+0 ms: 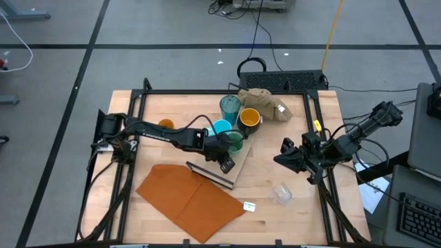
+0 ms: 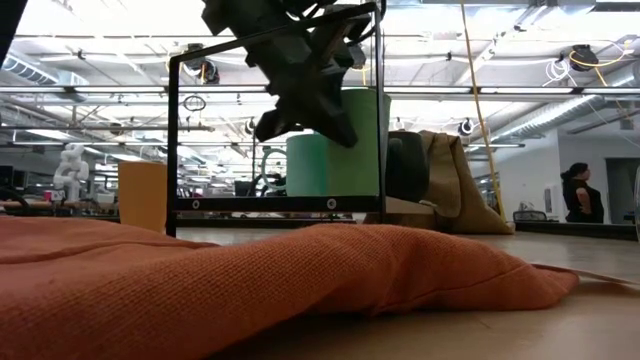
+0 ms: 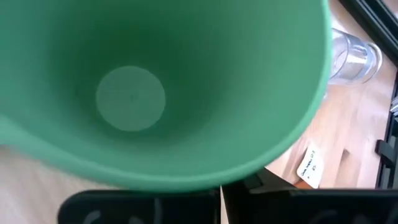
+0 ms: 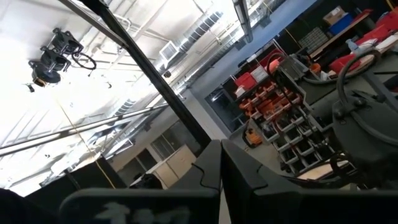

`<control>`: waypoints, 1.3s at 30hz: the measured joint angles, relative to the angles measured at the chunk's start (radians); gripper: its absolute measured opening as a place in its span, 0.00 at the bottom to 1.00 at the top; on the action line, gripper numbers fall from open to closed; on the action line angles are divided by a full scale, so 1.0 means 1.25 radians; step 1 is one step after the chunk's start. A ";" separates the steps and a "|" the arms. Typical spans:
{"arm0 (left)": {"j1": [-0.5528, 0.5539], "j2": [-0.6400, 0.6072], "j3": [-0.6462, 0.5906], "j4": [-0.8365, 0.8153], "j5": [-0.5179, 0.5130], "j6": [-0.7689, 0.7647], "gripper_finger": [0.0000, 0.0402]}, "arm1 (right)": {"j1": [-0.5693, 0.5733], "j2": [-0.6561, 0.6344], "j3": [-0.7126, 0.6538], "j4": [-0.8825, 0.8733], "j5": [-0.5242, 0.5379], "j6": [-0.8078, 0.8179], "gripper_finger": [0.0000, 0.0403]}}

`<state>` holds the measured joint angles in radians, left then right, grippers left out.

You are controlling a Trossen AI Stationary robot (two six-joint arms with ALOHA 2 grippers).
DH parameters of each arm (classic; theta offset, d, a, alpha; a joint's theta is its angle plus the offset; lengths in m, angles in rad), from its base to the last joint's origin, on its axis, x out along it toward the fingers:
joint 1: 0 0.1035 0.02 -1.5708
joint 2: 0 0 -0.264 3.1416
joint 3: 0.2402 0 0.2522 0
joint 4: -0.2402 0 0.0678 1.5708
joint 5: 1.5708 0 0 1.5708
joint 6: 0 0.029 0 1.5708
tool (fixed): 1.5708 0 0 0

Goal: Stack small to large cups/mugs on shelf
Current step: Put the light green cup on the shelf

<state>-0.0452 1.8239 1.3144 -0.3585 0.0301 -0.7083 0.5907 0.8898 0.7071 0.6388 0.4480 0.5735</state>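
Two dark, jointed arms of matte black metal, built in slender segments with chunky housings at the joints. Black cables looped along the left arm (image 1: 155,131) and trailing from the right arm (image 1: 358,134). Blocky black claws, with flat dark fingers (image 4: 208,177) and faint pale lettering near the base.

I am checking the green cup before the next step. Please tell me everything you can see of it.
The green cup is plain, matte, plastic-looking, with smooth walls and a flat round bottom. It is empty and stands upright, mouth up, on the wooden board, close beside the light blue mug. The left hand, shut, is right at its near rim; whether they touch cannot be told.
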 joint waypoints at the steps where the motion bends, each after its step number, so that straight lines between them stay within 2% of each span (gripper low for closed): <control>1: 0.000 0.000 0.000 -0.002 -0.001 -0.001 0.00 | 0.000 0.000 0.000 0.000 0.000 -0.001 0.00; 30: -0.040 0.000 0.000 0.058 -0.107 -0.075 0.00 | 0.000 0.000 0.000 -0.010 -0.003 -0.008 0.00; 39: -0.068 0.000 0.000 -0.018 -0.151 -0.096 0.00 | 0.000 0.000 0.000 -0.010 -0.004 -0.002 0.00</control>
<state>-0.1300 1.8233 1.3147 -0.3808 -0.1591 -0.8277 0.5907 0.8898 0.7071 0.6258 0.4436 0.5713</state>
